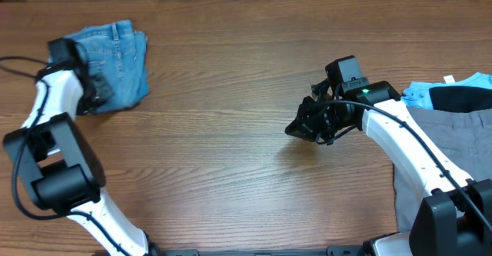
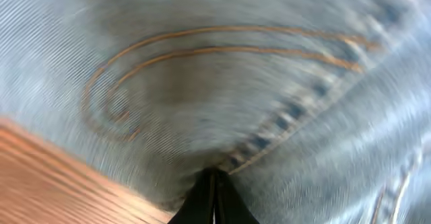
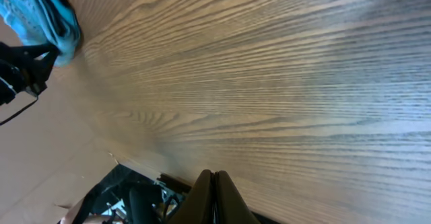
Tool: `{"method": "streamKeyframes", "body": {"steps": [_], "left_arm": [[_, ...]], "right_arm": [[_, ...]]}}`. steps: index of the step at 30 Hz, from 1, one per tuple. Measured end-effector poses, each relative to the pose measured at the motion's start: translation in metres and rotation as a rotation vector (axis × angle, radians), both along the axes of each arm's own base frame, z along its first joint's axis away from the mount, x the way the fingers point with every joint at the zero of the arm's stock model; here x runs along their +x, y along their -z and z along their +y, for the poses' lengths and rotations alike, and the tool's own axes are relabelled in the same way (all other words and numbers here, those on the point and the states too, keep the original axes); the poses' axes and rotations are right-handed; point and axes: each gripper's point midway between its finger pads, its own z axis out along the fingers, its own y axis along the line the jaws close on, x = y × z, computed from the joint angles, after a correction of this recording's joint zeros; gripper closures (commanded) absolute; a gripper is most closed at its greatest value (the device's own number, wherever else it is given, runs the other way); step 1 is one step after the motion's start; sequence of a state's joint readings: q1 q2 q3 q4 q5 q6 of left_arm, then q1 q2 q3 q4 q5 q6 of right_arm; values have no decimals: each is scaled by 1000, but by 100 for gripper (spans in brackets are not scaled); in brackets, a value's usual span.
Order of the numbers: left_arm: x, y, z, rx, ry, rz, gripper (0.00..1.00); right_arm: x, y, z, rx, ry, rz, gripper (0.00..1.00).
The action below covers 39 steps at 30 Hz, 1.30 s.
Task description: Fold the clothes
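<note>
The clothes, light blue jeans [image 1: 115,60], lie folded into a compact bundle at the table's far left. My left gripper [image 1: 96,98] is moving quickly at the bundle's front left edge, jaws shut. In the left wrist view its closed tips [image 2: 214,175] touch the denim [image 2: 236,96] just below a back pocket's curved orange stitching, with nothing visibly pinched between them. My right gripper [image 1: 294,130] hovers over bare wood right of centre, far from the jeans, jaws shut and empty [image 3: 214,178]. The right wrist view shows the jeans [image 3: 40,15] small in the top left corner.
Grey trousers [image 1: 446,148] lie at the right edge, with a black garment [image 1: 461,97] and a pale blue one [image 1: 427,92] behind them. A black cable [image 1: 15,64] runs along the far left. The wooden table [image 1: 231,94] spans the middle.
</note>
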State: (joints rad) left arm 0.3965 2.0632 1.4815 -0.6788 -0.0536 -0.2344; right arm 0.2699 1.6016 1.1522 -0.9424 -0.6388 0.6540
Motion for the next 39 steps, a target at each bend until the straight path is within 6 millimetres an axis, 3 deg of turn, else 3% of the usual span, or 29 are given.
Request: {"method": "streamKeyframes", "body": {"steps": [6, 16, 18, 21, 27, 29, 33, 36, 39], "left_arm": [[0, -3, 26, -30, -59, -67, 91], [10, -3, 7, -76, -9, -91, 85], [15, -4, 2, -76, 4, -103, 75], [19, -4, -7, -100, 5, -112, 50], [-4, -11, -23, -186, 16, 1, 49], [-11, -24, -29, -212, 45, 44, 51], [-12, -82, -41, -199, 138, 22, 51], [-13, -146, -61, -132, 236, -81, 50], [-25, -216, -97, -40, 344, -210, 47]], "right_arm": [[0, 0, 0, -1, 0, 2, 96], [0, 1, -1, -9, 2, -1, 96], [0, 1, -1, -11, 3, -1, 96], [1, 2, -2, -18, 4, -5, 96], [5, 4, -6, -48, -12, -42, 92], [10, 2, -7, -59, -26, -73, 91], [31, -20, -9, -92, -58, -211, 87], [49, -59, -12, -113, -87, -390, 81], [60, -119, -15, -125, -108, -613, 67]]}}
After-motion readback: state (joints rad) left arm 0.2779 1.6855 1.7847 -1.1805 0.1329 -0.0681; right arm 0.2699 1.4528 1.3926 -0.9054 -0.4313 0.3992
